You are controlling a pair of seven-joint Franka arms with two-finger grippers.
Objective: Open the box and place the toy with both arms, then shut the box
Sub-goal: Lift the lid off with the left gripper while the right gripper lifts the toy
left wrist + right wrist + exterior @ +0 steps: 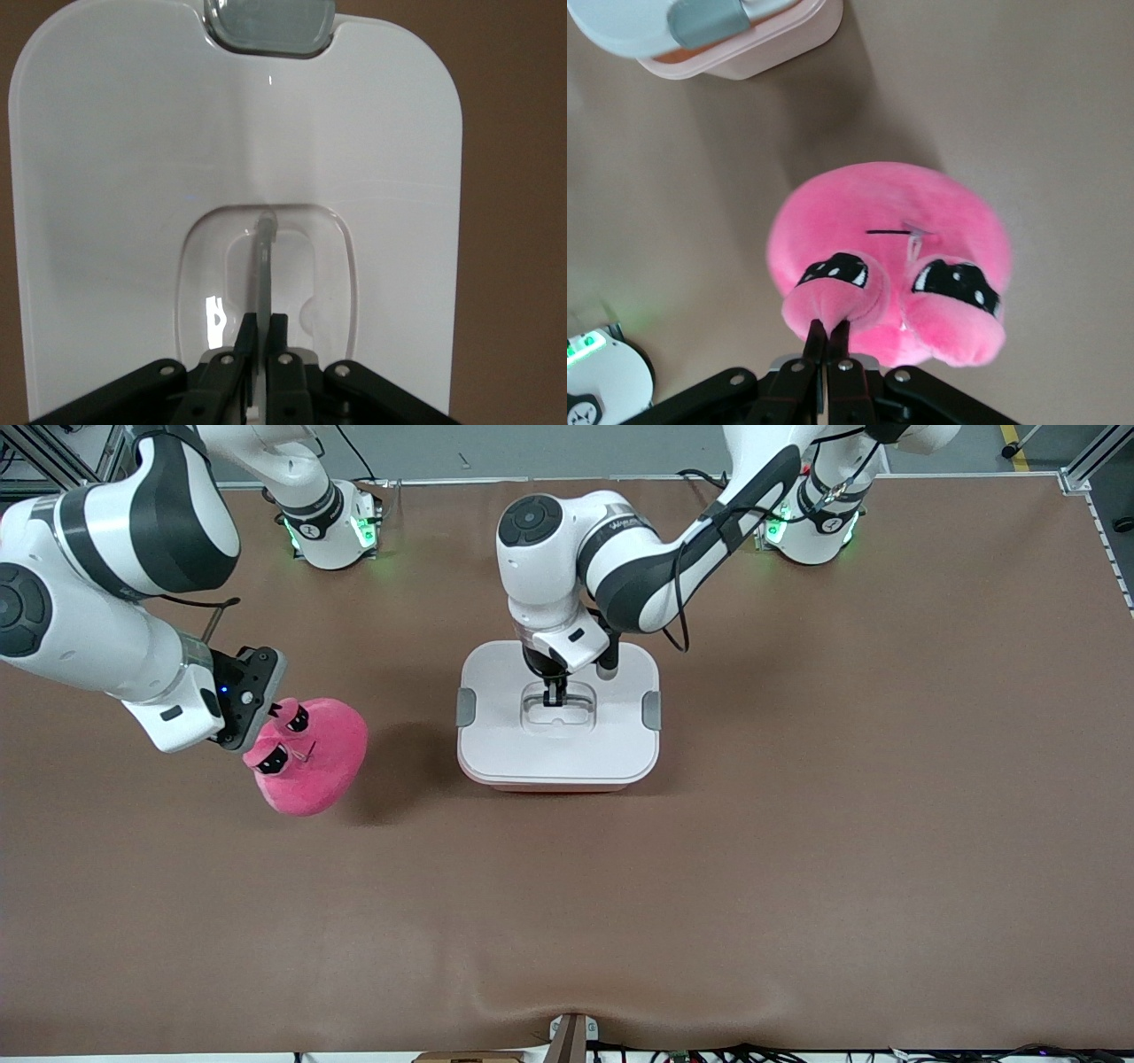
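The box point(532, 753) stands mid-table with its white lid on and its grey clips point(466, 707) at the sides. My left gripper point(555, 695) reaches down into the lid's recess. There it is shut on the thin clear handle point(264, 257), which runs between the tips of the left gripper point(263, 320) over the lid point(115, 177). The hot-pink toy point(319, 762) hangs toward the right arm's end of the table, beside the box. My right gripper point(828, 328) is shut on a plush flap of the toy point(895, 212) under one dark eye. The toy hangs clear of the table.
The brown table point(797, 850) stretches wide around both things. The arms' bases point(332, 531) point(811, 531) stand along the table edge farthest from the front camera. A small mount point(571, 1036) sits at the edge nearest it. A corner of the box point(744, 44) shows in the right wrist view.
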